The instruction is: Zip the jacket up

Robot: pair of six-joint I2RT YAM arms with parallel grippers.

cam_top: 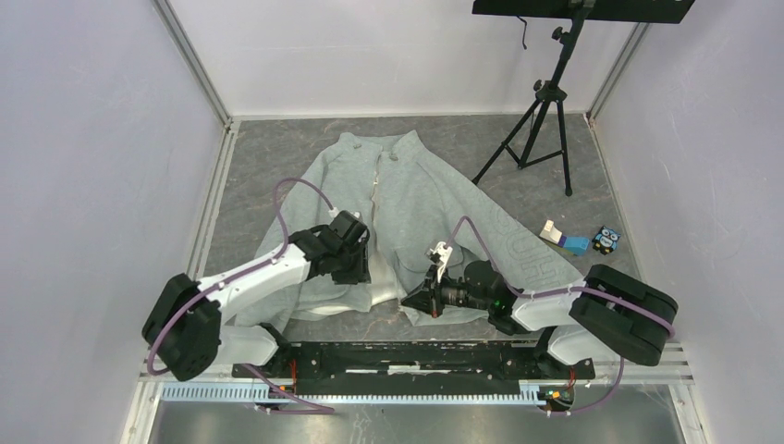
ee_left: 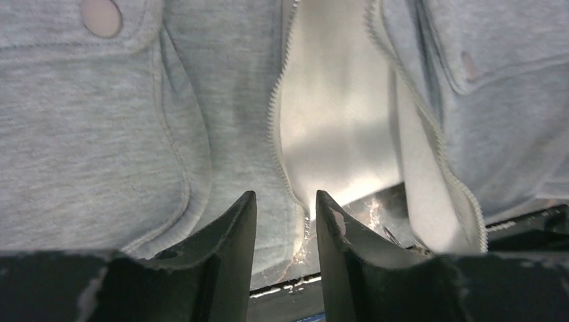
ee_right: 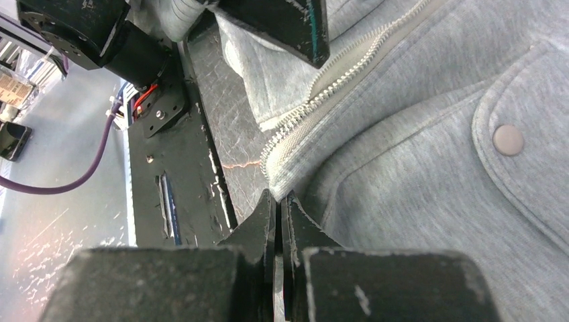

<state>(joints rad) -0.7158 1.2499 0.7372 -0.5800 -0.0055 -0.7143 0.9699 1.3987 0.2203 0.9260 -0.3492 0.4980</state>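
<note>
Grey tabletop (cam_top: 268, 157): jacket (cam_top: 416, 194) flat, collar 12 o'clock, hem gaping at 6. Your left gripper (ee_left: 285, 204) half-open astride zipper edge (ee_left: 275, 134), likely ready to pinch; right gripper (ee_right: 277, 201) closed at hem corner.

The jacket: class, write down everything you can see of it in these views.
The jacket is light grey fleece, lying flat on the table, front up, collar at the far end, sleeves spread, embossed lettering on one. Pocket flaps carry round snaps. Its pale zipper gapes at the hem, baring white lining. The open left gripper hovers over that gap; the shut right gripper meets the hem corner.
</note>
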